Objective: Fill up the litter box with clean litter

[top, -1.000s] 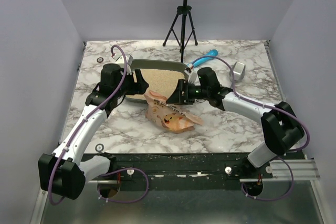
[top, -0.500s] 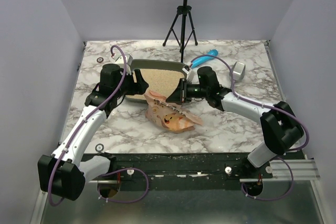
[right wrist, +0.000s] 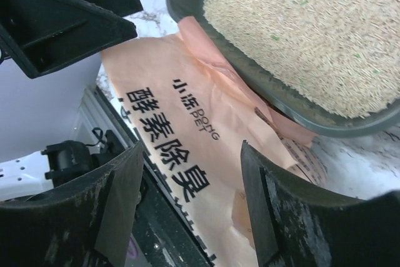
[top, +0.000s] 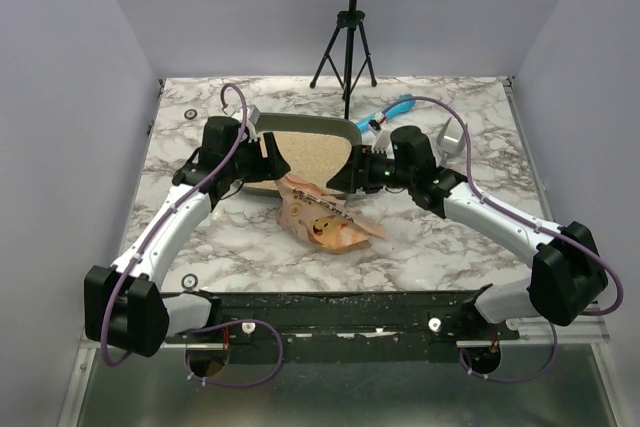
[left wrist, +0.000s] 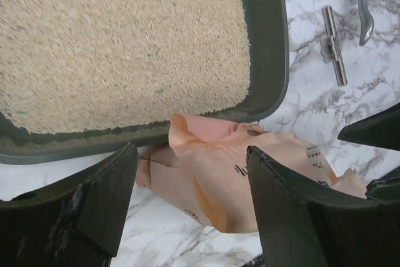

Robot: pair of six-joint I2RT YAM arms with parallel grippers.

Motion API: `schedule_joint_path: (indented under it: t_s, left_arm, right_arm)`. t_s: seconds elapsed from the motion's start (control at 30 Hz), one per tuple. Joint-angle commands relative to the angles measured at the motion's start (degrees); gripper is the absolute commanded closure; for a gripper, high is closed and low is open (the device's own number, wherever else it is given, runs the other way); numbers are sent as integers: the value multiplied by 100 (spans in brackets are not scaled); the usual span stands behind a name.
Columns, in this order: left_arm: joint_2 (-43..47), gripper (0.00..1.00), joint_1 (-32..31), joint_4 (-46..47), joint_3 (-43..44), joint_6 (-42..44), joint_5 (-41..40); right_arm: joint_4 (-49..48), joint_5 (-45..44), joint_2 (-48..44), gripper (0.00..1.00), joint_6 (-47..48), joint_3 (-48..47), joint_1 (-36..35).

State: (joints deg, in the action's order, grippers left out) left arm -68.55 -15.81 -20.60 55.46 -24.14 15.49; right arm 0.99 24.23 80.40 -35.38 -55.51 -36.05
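Litter (top: 305, 150) is lying level inside the litter box (top: 300, 119) at far centre. Judging the pour finished, we are hovering the left gripper (left wrist: 190, 179) and right gripper (right wrist: 190, 154), both spread and empty, over the slack bag (top: 325, 222) on its near side.

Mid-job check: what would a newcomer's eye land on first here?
The litter box at table centre stands out, its floor covered with pale clean litter. The crumpled orange-pink bag lies at its near rim, with the left gripper and right gripper both open above it.
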Motion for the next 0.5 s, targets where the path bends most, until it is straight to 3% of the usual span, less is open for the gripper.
schedule_joint_path:
  t_s: [0.0, 0.47]
  left_arm:
    - [-229, 21, 218, -201, -104, -670, 892]
    - [-720, 20, 483, 926, -475, -1584, 2538]
  right_arm:
    - [349, -428, -182, 28, 294, 268, -42]
    - [366, -375, -235, 28, 373, 339, -42]
